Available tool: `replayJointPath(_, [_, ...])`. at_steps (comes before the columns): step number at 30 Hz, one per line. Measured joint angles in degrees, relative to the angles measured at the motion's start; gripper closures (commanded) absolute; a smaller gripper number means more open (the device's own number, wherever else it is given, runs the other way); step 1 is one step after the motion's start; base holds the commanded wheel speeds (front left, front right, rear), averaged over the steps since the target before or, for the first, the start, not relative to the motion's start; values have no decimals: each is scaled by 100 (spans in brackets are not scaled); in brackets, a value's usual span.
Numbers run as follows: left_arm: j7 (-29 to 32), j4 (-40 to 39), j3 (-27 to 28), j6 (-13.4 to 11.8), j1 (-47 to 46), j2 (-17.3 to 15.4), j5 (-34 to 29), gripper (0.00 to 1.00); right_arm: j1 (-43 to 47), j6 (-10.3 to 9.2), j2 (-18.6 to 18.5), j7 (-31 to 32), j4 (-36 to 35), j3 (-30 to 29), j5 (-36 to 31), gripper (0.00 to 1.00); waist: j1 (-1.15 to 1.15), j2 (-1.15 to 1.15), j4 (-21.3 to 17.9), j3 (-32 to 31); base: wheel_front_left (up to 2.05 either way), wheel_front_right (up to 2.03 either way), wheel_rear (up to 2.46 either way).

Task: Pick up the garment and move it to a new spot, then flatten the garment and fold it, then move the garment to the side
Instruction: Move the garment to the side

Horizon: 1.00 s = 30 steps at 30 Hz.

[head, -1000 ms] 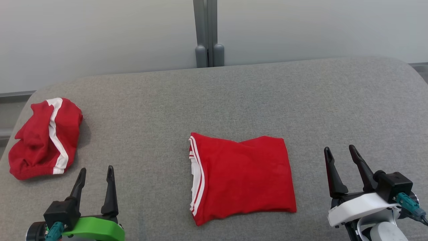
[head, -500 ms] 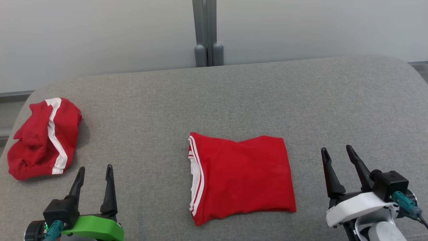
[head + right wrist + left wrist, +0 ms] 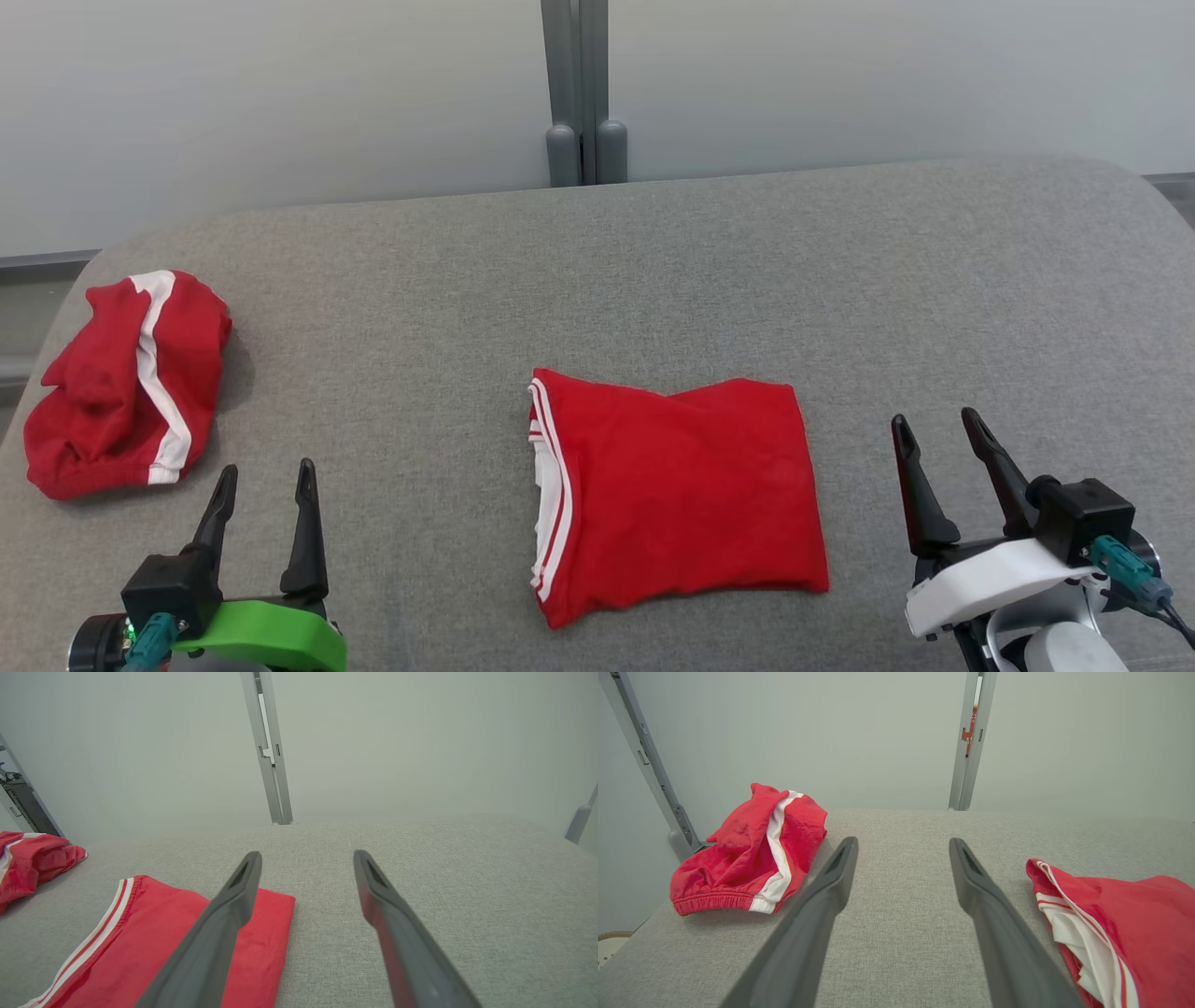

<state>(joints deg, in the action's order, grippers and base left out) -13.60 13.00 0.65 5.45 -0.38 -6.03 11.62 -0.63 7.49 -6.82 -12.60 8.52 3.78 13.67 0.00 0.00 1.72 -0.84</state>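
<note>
**Head view.** The folded garment (image 3: 677, 495) lies flat on the grey worktop (image 3: 420, 280). It sits on the robot's side of the upright post (image 3: 583, 93) and a little to the post's right, with its white-striped edge turned left. A crumpled garment (image 3: 126, 383) sits well to the left of the post.

The left gripper (image 3: 266, 471) hangs left of the post and the right gripper (image 3: 934, 418) right of it. Both are nearer the robot than the folded garment and apart from it. Note the change: over the last second the right gripper has shifted very slightly sideways, toward the post. The left gripper and both garments are as they were. You may read this as a finished fold that keeps its shape once released, so the move to the side is probably what remains.

**Left wrist view.** The fingers (image 3: 824, 914) stand spread wide with nothing between them, pointing toward the post (image 3: 971, 742). The crumpled garment (image 3: 747, 854) lies to one side of them and the folded garment (image 3: 1134, 924) to the other.

**Right wrist view.** These fingers are likewise wide apart and empty. One crosses in front of a corner of the folded garment (image 3: 140, 947), but you cannot tell contact from here.
</note>
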Motion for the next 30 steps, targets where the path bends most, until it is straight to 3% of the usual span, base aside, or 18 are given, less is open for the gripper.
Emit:
replayJointPath(10, [0,13,-51,-27,0,-22,62,0,-13,0,1,41,3,64,-44,0,0,0,16,1,0,0,0])
replayJointPath(18, [0,48,-111,-45,-12,-27,120,0,-623,0,-57,204,208,460,-194,0,0,0,67,51,0,0,0])
replayJointPath(30, [-34,163,-246,-35,-196,-38,160,0,-1563,2,43,260,1856,505,-350,0,0,0,345,341,0,0,0])
